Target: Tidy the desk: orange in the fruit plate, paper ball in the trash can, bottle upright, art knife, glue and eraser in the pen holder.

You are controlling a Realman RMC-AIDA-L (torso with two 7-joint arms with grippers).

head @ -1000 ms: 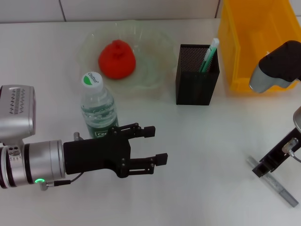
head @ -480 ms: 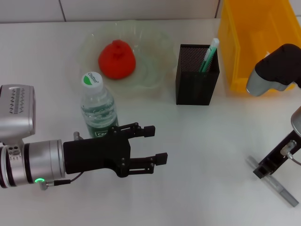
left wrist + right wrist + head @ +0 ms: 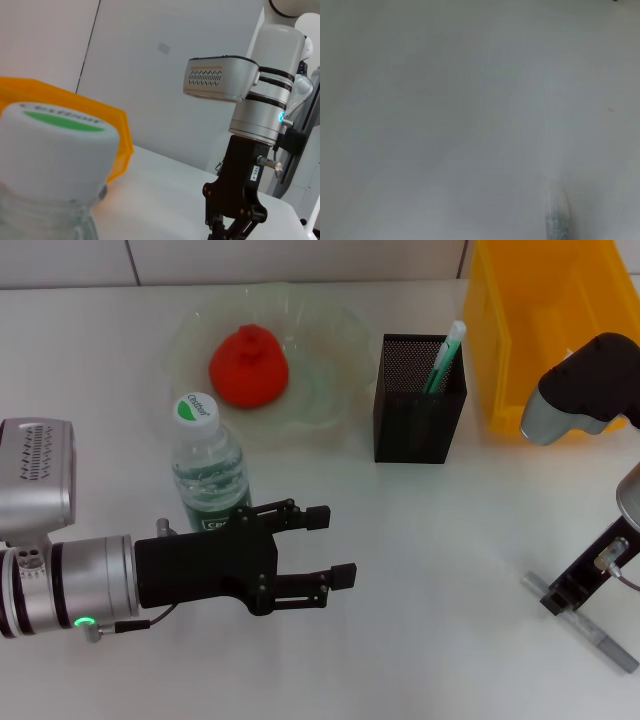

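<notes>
The red-orange fruit (image 3: 249, 365) lies in the clear fruit plate (image 3: 330, 330). The bottle (image 3: 207, 468) stands upright with its green-and-white cap (image 3: 60, 132) close to the left wrist camera. My left gripper (image 3: 333, 545) is open and empty, just right of the bottle and apart from it. The black mesh pen holder (image 3: 418, 410) holds a green stick (image 3: 445, 355). My right gripper (image 3: 562, 595) is down at the front right, shut on the grey art knife (image 3: 598, 638), which lies on the table. The right gripper also shows in the left wrist view (image 3: 227, 232). Paper ball and eraser are out of view.
A yellow bin (image 3: 550, 330) stands at the back right, behind the right arm's elbow (image 3: 585, 385). The bin also shows in the left wrist view (image 3: 55, 95). The right wrist view shows only white table with a blurred grey shape (image 3: 557, 215).
The right arm's elbow has shifted a little left. The art knife's far end has swung slightly up with the right gripper. The left arm and bottle have not moved.
</notes>
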